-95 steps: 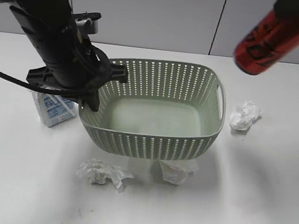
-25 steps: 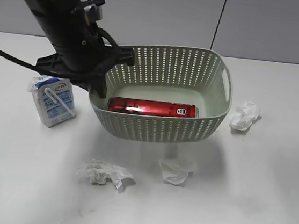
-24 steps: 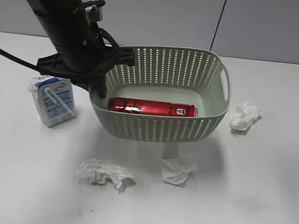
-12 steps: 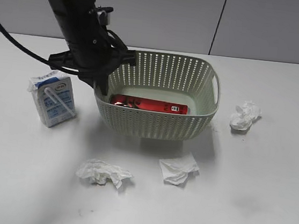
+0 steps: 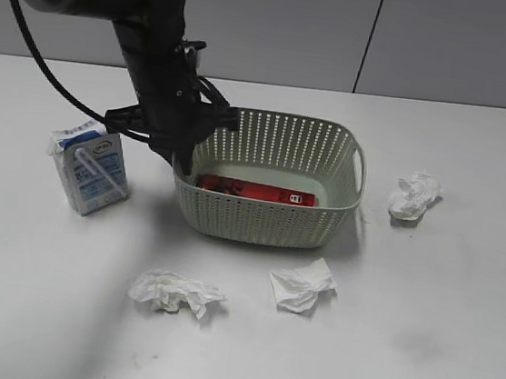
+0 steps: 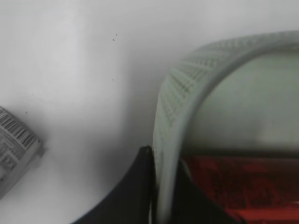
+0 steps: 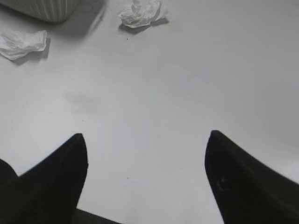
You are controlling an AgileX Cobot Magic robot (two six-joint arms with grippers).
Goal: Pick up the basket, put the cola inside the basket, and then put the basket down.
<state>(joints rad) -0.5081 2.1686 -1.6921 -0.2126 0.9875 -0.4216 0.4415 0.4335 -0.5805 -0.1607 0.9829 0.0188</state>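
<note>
Basket on the white table, cola lying on its side inside.

Left gripper has its jaws closed on the basket's left wall, one finger outside and one inside next to the red can. Right gripper hangs over bare tabletop with jaws spread wide and nothing between them. A blue-and-white carton stands left of the basket, apart from it; three crumpled tissues lie in front and to the right.
</note>
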